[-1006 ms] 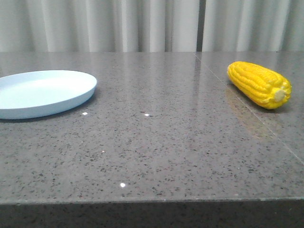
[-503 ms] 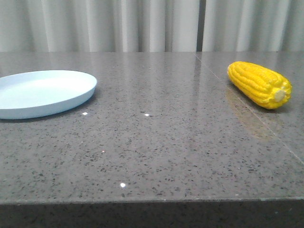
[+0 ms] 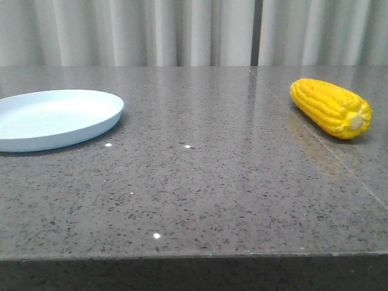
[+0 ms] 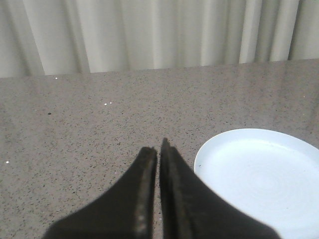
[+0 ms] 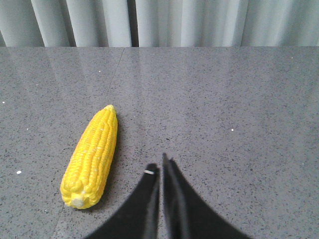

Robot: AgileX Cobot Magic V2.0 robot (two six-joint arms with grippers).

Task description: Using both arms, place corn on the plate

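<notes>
Two pairs of jaws, my left gripper point(image 4: 158, 149) and right gripper point(image 5: 160, 167), sit pressed together and empty; nothing is grasped yet; next my right must open beside the bright yellow corn cob point(image 5: 91, 155) point(image 3: 331, 108), well apart from the round pale blue plastic plate point(image 3: 91, 124) point(image 4: 259, 174).

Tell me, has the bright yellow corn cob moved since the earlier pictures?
No. The bright yellow corn cob lies at the same spot beside the table seam in the front view.
</notes>
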